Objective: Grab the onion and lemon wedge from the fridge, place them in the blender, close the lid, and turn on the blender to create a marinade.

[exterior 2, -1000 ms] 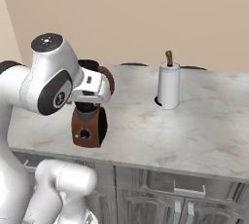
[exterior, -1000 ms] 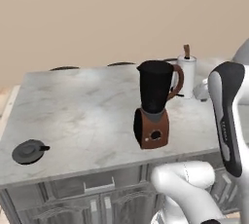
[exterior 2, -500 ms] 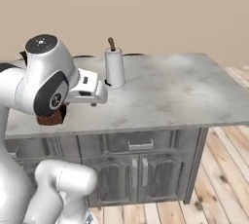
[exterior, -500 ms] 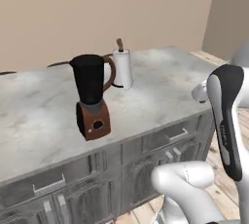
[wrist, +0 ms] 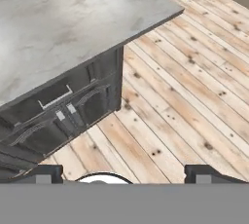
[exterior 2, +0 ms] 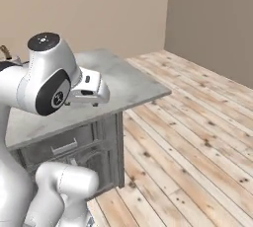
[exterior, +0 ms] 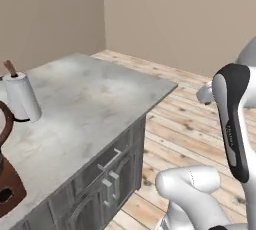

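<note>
The blender (exterior: 7,186) shows as its reddish-brown base and a bit of curved handle at the left edge of the left base view, standing on the grey marble counter (exterior: 100,104). My gripper (wrist: 124,173) is open, its two dark fingertips (wrist: 44,172) far apart with nothing between them. It hangs over the wooden floor (wrist: 185,86). In the right base view the white hand (exterior 2: 90,89) sits in front of the counter (exterior 2: 126,80). The onion, lemon wedge, fridge and lid are out of view.
A white paper towel roll (exterior: 22,99) on a brown holder stands on the counter behind the blender. Dark grey cabinet doors with bar handles (exterior: 107,166) run below the counter. Open plank floor (exterior 2: 197,137) stretches right to beige walls (exterior 2: 212,18).
The whole picture has swept left as the base turns right: the blender has gone to the left base view's edge and floor and walls have come in. The gripper stays open.
</note>
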